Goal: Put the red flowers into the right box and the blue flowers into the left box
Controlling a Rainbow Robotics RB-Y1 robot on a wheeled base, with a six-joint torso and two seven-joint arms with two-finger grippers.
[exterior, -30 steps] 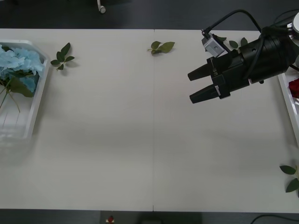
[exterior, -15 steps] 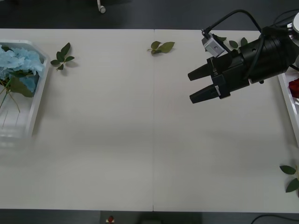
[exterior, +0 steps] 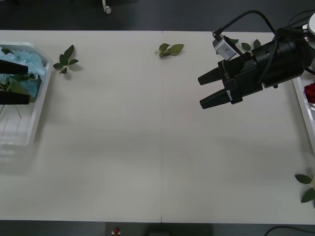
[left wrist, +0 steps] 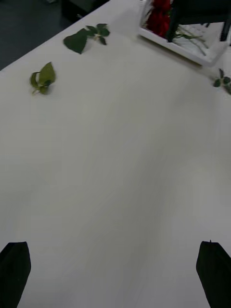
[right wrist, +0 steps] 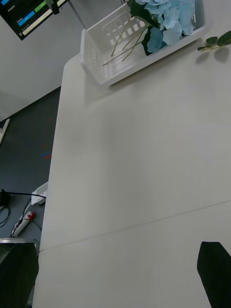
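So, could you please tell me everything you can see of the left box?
The left box is a translucent white plastic bin with slotted, ribbed walls and a thick rim, resting at the table's far left edge. The blue flowers lie inside, heads at one end, pale stems running along the floor. In the front view, the left end effector hangs open above it.

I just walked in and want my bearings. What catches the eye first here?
The black right gripper hangs open above the white table's right half. At the left edge, fluffy pale-blue flowers fill a ribbed translucent white bin, with the left gripper open over them.
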